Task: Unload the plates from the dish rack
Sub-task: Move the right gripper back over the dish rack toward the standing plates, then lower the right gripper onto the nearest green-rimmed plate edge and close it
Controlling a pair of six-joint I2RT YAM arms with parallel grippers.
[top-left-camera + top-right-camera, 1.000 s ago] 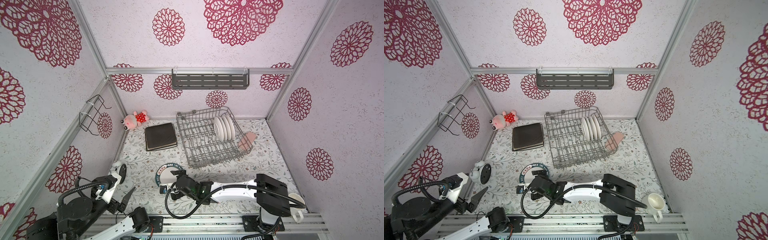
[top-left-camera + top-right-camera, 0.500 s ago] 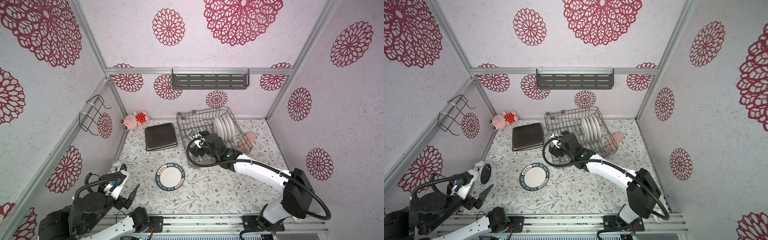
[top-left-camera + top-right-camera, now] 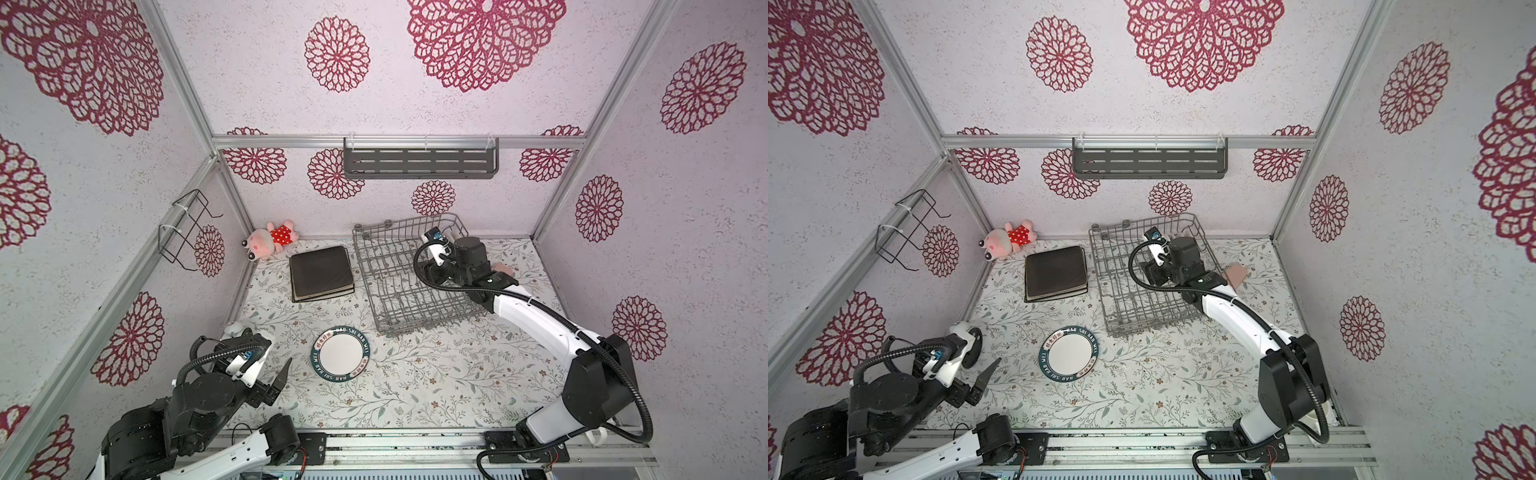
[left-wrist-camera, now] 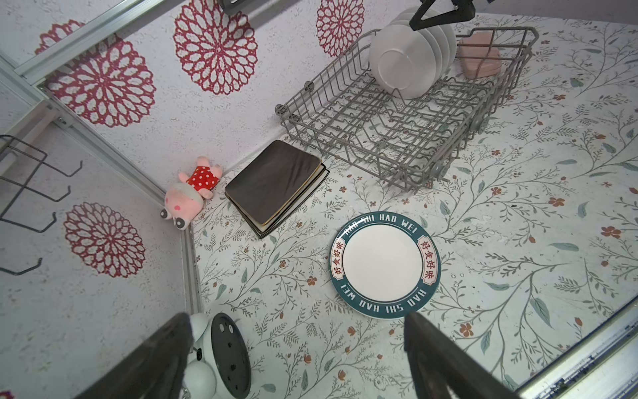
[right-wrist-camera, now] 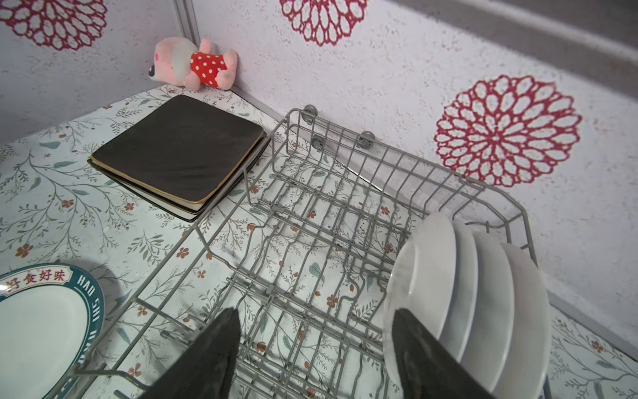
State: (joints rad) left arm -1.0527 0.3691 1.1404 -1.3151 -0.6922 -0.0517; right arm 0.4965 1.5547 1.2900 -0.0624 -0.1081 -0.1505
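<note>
Right wrist: right tool (image 5: 314, 312) parted beside racked plates (image 5: 483, 293).

The round plate (image 4: 384, 265) carried white lettering, "HAO SHI HAO WEI", running around its teal rim at top and bottom. Two cream panels at its sides bore the red characters 好食好味.
</note>
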